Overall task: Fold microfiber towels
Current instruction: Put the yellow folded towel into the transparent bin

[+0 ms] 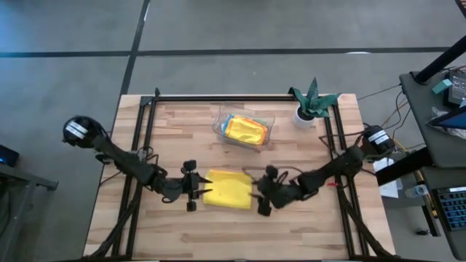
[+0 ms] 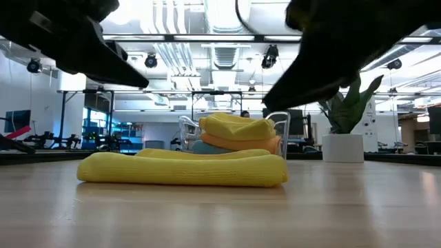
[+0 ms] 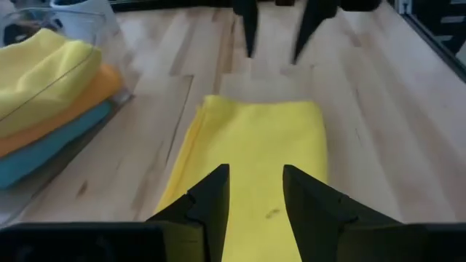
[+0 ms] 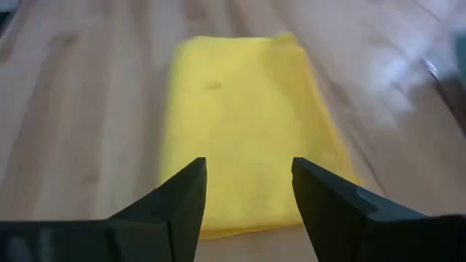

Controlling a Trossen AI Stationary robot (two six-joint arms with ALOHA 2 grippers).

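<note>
- My left gripper [image 1: 194, 187] stood at the left edge of the folded yellow towel [image 1: 229, 188], low over the table [image 1: 182, 229]. Its fingers were parted with nothing between them; in my left wrist view the cloth lay just ahead of and below the tips, not pinched.
- My right gripper [image 1: 260, 198] stood at the towel's right edge, fingers likewise spread and empty, the cloth lying free before them in the right wrist view.
- The yellow towel lay flat on the table between my two grippers, toward the near middle of the surface. It showed as a neat layered rectangle, edges roughly aligned, at least two layers thick in the low view.
- Judgement: the fold on this towel appeared only partly done and the cloth let go. The step in hand was the next fold of the towel.
- Next move, as I judged it: close on the towel's near corners without disturbing the layers, lift the near edge, and fold it over away from the near side.
- Farther back, the clear plastic tray [image 1: 266, 138] held a stack of folded towels [image 1: 245, 129]: yellow on top, orange beneath, turquoise lowest.
- Far right, a potted plant [image 1: 312, 104] stood near the table's corner, well apart from the work.
</note>
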